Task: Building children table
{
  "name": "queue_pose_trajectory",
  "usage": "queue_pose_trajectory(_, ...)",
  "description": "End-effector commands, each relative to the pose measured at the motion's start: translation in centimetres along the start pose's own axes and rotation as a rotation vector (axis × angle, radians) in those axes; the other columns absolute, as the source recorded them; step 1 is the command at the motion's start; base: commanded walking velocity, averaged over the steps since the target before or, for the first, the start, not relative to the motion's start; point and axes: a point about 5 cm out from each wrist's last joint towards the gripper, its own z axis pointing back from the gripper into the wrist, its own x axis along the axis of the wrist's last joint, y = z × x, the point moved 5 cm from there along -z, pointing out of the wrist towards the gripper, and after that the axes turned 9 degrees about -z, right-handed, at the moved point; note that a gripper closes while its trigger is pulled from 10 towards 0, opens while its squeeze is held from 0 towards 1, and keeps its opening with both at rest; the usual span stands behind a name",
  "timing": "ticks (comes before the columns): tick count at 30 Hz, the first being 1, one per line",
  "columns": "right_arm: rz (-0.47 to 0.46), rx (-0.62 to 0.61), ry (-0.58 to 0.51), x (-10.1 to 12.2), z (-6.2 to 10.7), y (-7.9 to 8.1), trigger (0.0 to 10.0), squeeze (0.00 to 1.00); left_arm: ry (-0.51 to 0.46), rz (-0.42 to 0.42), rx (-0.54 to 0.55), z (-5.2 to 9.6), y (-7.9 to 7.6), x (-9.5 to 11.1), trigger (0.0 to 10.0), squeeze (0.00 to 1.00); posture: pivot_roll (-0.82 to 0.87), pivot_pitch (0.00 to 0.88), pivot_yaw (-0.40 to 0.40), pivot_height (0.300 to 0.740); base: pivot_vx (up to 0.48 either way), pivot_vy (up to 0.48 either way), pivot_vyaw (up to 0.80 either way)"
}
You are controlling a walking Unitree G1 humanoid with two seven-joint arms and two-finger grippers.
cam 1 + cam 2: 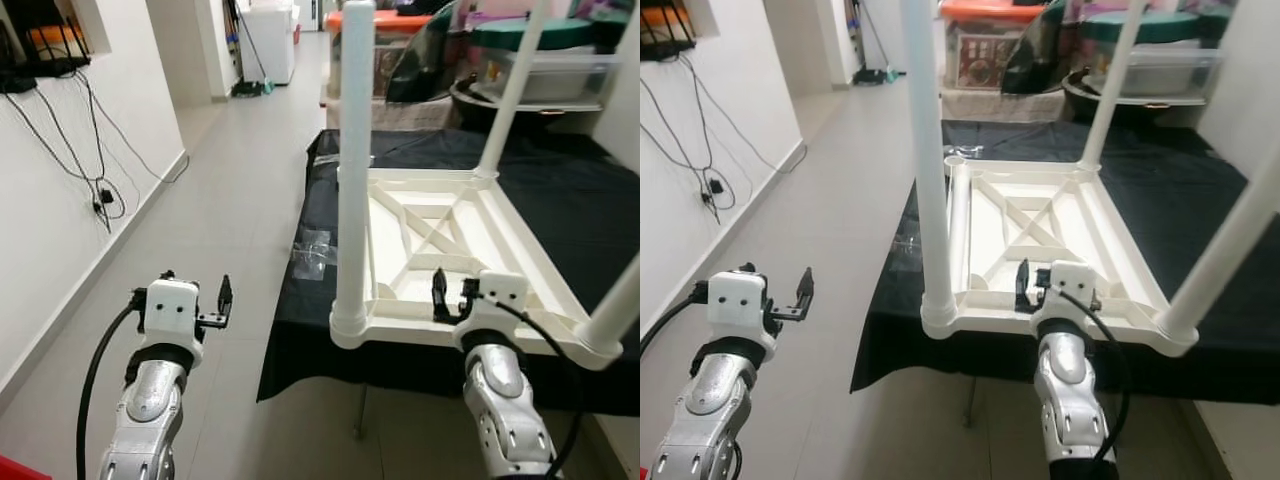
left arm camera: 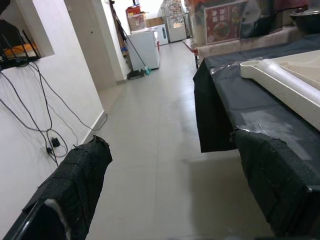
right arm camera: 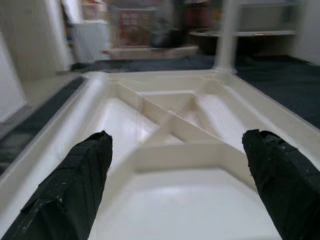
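Three white legs (image 1: 354, 170) stand upright from the upturned children table (image 1: 455, 260), which lies underside up on the black-covered desk (image 1: 590, 215) in the centre and right of the head views; a fourth leg lies flat inside the frame along its left edge. Lower centre-right, the right end effector (image 1: 452, 297) hovers at the near rim of the children table, its fingers (image 3: 75, 185) spread wide apart over the ribbed underside, clamped on nothing; lower left, the left end effector (image 1: 222, 300) hangs over the tiled floor (image 1: 230, 210) beside the desk, fingers likewise apart; cables (image 1: 80, 160) dangle down the white wall at upper left.
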Motion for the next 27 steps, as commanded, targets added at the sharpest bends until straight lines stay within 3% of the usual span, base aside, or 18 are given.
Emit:
queue_pose_trajectory(1, 0.003, -0.01, -0.002, -0.1, 0.1, -0.2, 10.0, 0.0, 0.008, -0.012, -0.008, 0.0, -0.1, -0.3, 10.0, 0.0, 0.09, 0.003, -0.002, 0.74, 0.33, 0.0, 0.0)
queue_pose_trajectory(6, 0.005, -0.017, -0.002, -0.1, 0.2, -0.3, 10.0, 0.0, 0.023, 0.0, -0.015, 0.0, -0.3, -0.5, 10.0, 0.0, 0.09, 0.007, 0.001, 0.74, 0.33, 0.0, 0.0)
queue_pose_trajectory(16, -0.007, -0.032, -0.03, 0.9, -0.4, -0.8, 10.0, 0.0, 0.013, 0.035, -0.03, -0.2, -0.6, -0.1, 10.0, 0.0, 0.09, 0.01, -0.004, 0.74, 0.0, 0.0, 0.0)
queue_pose_trajectory(27, -0.025, -0.035, -0.014, 0.5, -0.4, -1.1, 10.0, 0.0, 0.014, 0.061, -0.07, 0.1, -1.5, -0.1, 10.0, 0.0, 0.09, 0.012, -0.006, 0.74, 0.0, 0.0, 0.0)
